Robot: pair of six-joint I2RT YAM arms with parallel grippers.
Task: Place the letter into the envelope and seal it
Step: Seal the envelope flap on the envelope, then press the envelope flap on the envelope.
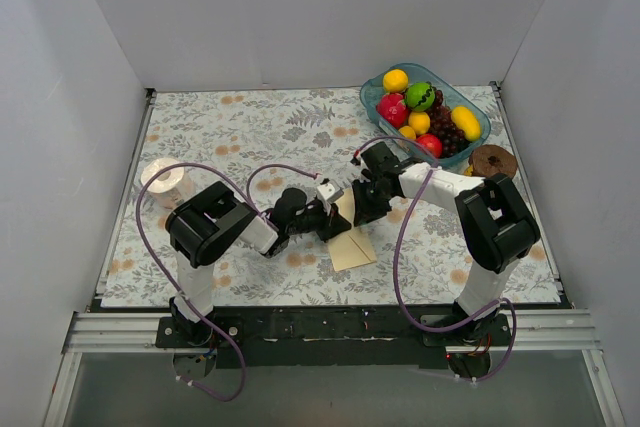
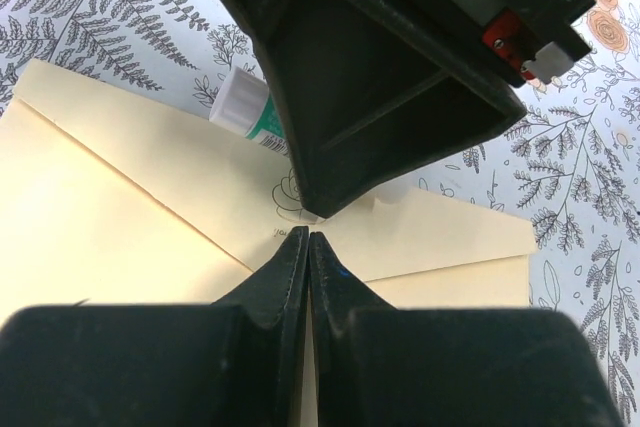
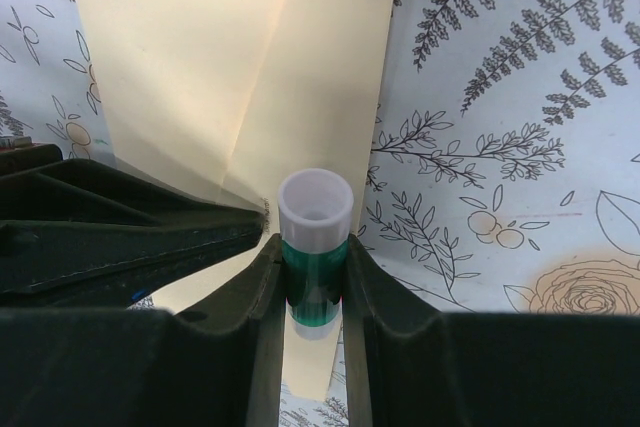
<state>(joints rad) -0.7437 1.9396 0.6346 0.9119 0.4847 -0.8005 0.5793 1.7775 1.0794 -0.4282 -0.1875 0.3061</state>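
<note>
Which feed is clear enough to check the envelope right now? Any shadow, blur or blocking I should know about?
Top external: even light, sharp, but the envelope is small and partly covered. Left wrist: envelope crisp, the right hand a dark mass over the upper middle. Right wrist: glue stick sharp; soft shadow on the envelope left of it.

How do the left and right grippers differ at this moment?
The left gripper has its jaws pressed together with a strip of the cream envelope visible between them; the right gripper has its jaws clamped on a green-and-white glue stick. The left reaches in from the left, the right from the opposite side. Both have their tips over the cream envelope, close together.
</note>
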